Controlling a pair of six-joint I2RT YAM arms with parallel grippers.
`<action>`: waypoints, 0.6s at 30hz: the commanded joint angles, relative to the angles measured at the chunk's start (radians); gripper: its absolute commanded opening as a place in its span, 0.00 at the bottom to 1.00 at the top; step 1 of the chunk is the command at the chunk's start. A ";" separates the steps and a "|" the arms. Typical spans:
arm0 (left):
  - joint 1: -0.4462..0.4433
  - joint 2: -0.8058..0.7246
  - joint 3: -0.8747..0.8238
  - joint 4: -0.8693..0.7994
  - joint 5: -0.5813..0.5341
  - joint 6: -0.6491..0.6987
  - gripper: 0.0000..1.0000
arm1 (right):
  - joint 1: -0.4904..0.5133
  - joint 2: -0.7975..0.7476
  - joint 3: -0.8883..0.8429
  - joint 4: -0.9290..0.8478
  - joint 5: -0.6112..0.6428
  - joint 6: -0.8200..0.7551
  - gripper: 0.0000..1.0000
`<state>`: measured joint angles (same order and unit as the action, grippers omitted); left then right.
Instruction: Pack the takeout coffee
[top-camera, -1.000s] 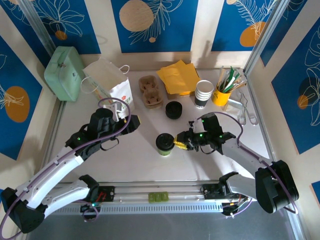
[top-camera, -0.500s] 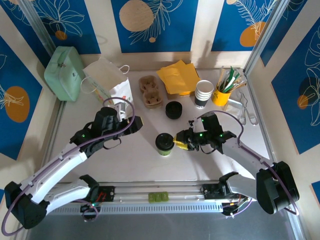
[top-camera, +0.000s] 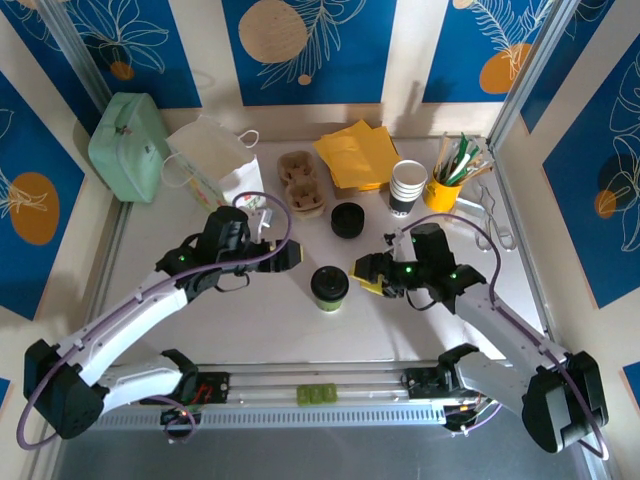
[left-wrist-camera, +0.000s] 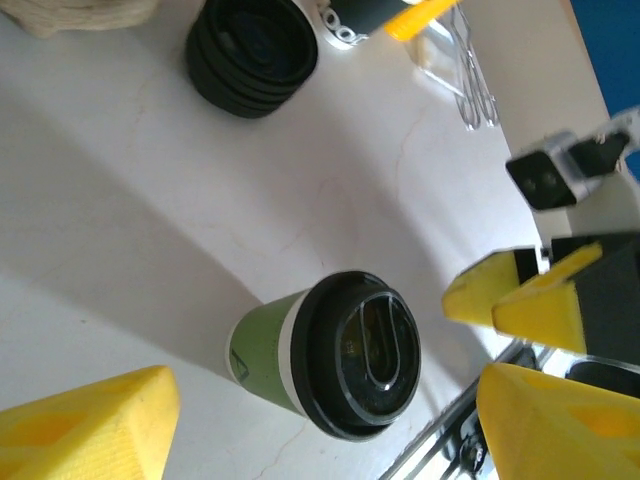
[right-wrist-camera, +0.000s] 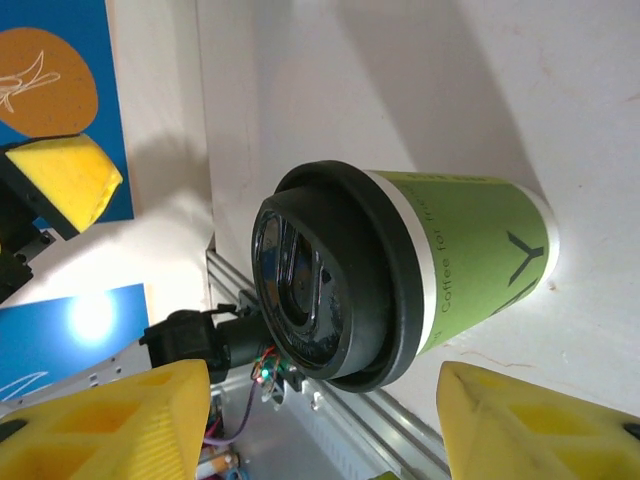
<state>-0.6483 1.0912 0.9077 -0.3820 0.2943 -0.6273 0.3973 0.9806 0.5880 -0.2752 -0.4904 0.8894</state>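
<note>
The takeout coffee (top-camera: 328, 287) stands upright mid-table, a light-green paper cup with a black lid. My left gripper (top-camera: 287, 256) hovers just up and left of it, open. In the left wrist view the cup (left-wrist-camera: 330, 355) lies between the wide-apart yellow fingers (left-wrist-camera: 90, 425) and touches neither. My right gripper (top-camera: 362, 276) sits close on the cup's right side, open. In the right wrist view the cup (right-wrist-camera: 400, 290) fills the space ahead of that gripper's (right-wrist-camera: 325, 430) spread fingers, apart from both pads.
A stack of black lids (top-camera: 347, 219) sits behind the cup. Along the back are a white paper bag (top-camera: 215, 165), a cardboard cup carrier (top-camera: 301, 183), yellow napkins (top-camera: 358, 153), stacked cups (top-camera: 407, 187), a yellow cup of straws (top-camera: 442, 190) and a green box (top-camera: 130, 145). Metal tongs (top-camera: 490, 220) lie at the right.
My right gripper has opened, staying beside the cup. My left gripper has moved right toward the cup and opened wider.
</note>
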 joint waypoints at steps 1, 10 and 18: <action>0.004 0.015 0.019 -0.008 0.084 0.106 0.83 | 0.002 -0.027 0.008 -0.042 0.051 -0.021 0.63; 0.001 0.118 -0.021 0.105 0.222 0.097 0.87 | 0.058 -0.006 -0.008 0.011 0.095 -0.023 0.62; -0.013 0.239 -0.047 0.214 0.294 0.043 0.86 | 0.110 0.044 -0.005 0.019 0.137 -0.029 0.62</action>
<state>-0.6514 1.3087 0.8730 -0.2276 0.5251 -0.5713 0.4961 1.0187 0.5880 -0.2600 -0.3763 0.8787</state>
